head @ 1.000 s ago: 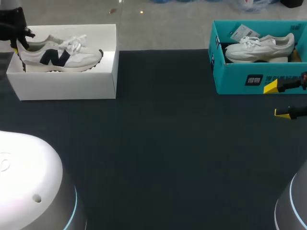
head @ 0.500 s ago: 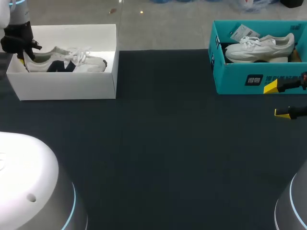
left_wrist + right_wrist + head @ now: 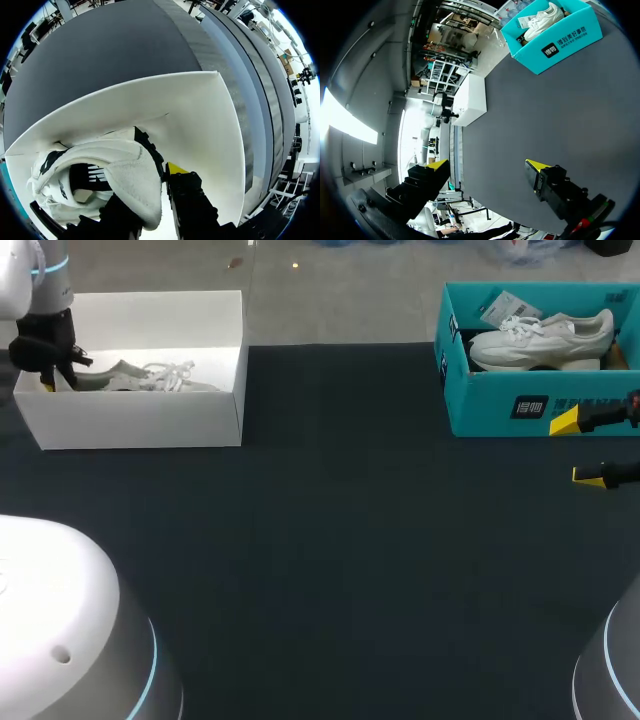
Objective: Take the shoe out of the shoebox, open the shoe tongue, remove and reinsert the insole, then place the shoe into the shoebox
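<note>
Head view: the left pincer (image 3: 47,372) sits at the left end of the white shoebox (image 3: 140,420), which stands at the far left corner of the dark desk (image 3: 330,540). A white sneaker (image 3: 150,377) lies inside this box, laces up, heel toward the pincer and toe toward the desk's middle. Left wrist view shows the sneaker's padded heel collar clamped between the 2 fingers, with 1 yellow fingertip (image 3: 175,168) pressed against the back of the heel and the box's white wall just beyond it. At the desk's right edge the right pincer (image 3: 590,448) hangs just in front of a teal shoebox (image 3: 500,410), its yellow-tipped fingers spread wide and holding nothing. A second white sneaker (image 3: 545,340) rests inside the teal shoebox, well apart from the white one
</note>
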`<state>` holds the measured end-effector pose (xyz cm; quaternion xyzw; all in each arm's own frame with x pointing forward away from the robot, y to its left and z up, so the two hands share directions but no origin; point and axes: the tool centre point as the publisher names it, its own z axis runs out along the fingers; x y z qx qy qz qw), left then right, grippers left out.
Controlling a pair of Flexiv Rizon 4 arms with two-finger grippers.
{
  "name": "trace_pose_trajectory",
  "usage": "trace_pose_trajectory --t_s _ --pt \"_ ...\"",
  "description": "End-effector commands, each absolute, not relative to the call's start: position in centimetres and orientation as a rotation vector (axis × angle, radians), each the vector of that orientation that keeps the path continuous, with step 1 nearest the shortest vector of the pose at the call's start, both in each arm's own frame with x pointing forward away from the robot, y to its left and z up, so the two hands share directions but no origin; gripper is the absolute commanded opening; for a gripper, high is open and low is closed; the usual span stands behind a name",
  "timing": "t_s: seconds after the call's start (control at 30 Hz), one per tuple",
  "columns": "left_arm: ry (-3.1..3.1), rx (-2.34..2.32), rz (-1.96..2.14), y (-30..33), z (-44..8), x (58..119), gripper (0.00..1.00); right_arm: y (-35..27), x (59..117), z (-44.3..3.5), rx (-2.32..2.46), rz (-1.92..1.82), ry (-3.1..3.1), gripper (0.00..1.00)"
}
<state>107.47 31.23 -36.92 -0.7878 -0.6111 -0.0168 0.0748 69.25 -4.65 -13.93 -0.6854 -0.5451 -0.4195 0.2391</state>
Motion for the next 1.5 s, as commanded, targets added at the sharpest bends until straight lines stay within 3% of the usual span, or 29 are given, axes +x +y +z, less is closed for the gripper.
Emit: trace_pose_trajectory --t_s 0.03,0.07,0.37,1.13,1.5 --pt "-1.832 -2.368 -0.016 31.5 -37.0 108.2 0.86 -4.6 69.2 -14.0 -1.879 -1.149 -1.492 1.00" --pt "-1.832 -2.376 -0.015 31.5 -36.8 108.2 1.00 -4.6 69.2 -14.0 -1.879 -1.149 -1.492 1.00" --pt "-1.840 -2.439 -0.098 30.6 -33.5 107.7 1.00 -4.6 69.2 -14.0 -1.879 -1.149 -1.492 1.00" --pt "-2.239 -2.421 -0.063 29.2 -18.9 106.7 1.00 -4.6 69.2 -14.0 -1.879 -1.149 -1.492 1.00" --pt "-2.229 -2.419 -0.011 29.2 -18.3 106.6 1.00 -10.5 81.2 -10.8 -2.150 -0.670 -2.392 1.00"
